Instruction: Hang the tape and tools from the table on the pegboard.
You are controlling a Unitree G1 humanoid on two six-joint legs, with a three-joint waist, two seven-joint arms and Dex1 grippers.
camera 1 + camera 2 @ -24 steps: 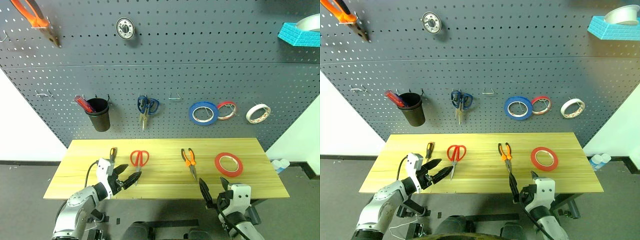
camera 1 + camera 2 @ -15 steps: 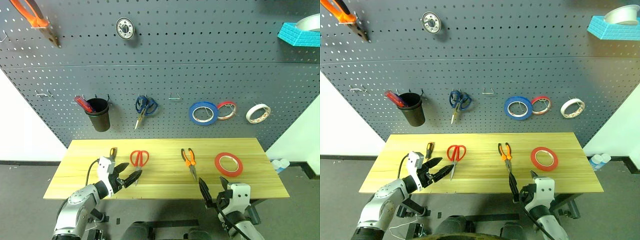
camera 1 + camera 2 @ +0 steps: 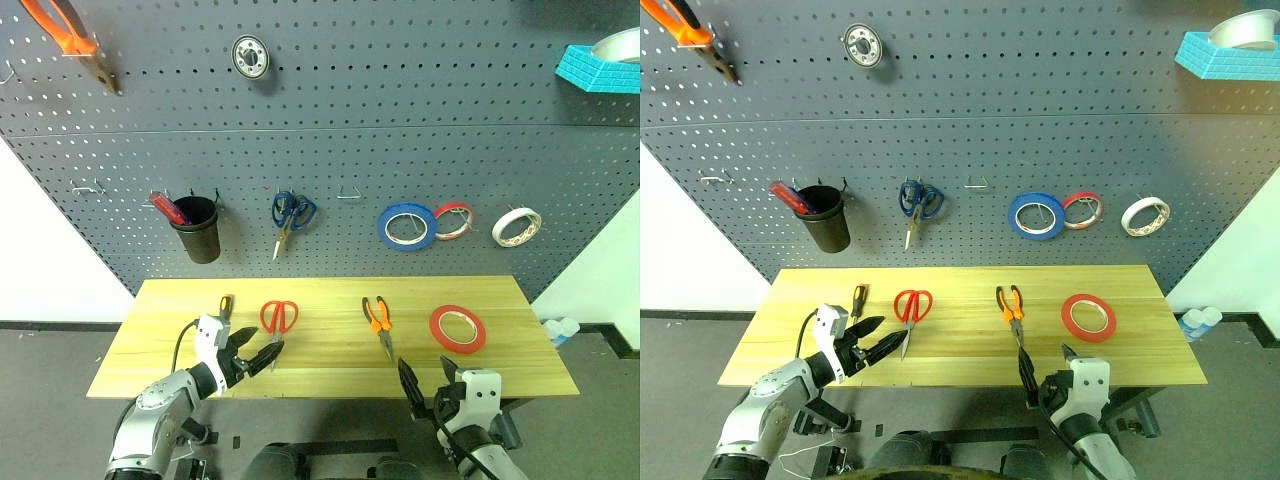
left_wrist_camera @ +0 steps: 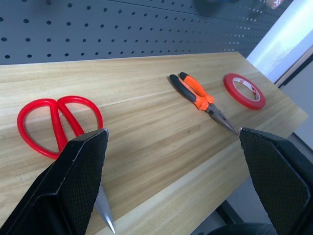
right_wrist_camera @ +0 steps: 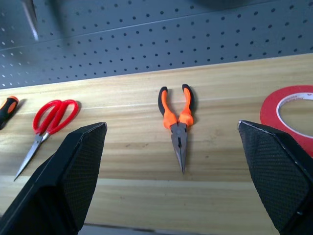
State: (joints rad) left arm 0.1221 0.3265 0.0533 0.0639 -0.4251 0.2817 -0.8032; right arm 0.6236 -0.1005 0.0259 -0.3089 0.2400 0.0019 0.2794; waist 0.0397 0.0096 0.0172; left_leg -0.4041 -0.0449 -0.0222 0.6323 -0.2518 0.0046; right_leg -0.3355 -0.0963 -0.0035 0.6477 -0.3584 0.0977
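Leftmost on the table (image 3: 160,375) lies the screwdriver (image 3: 226,306), near the back edge, just beside the red-handled scissors (image 3: 278,322), whose blades point toward the front edge; the left gripper (image 3: 257,356) hovers over the front part of the tabletop with its tips just by those blades, fingers spread wide and holding nothing; further right lie the small pliers (image 3: 377,321), handles toward the pegboard (image 3: 400,110) and nose toward the front; right of them the red tape (image 3: 458,328) lies flat, well apart from the pliers; the right gripper (image 3: 425,385) hangs at the front edge below the pliers and the tape, jaws fully apart and empty; on the pegboard hang a black cup (image 3: 196,229), blue-handled scissors (image 3: 291,215), a blue roll (image 3: 407,226), a thin red roll (image 3: 453,220) and a white roll (image 3: 516,226).
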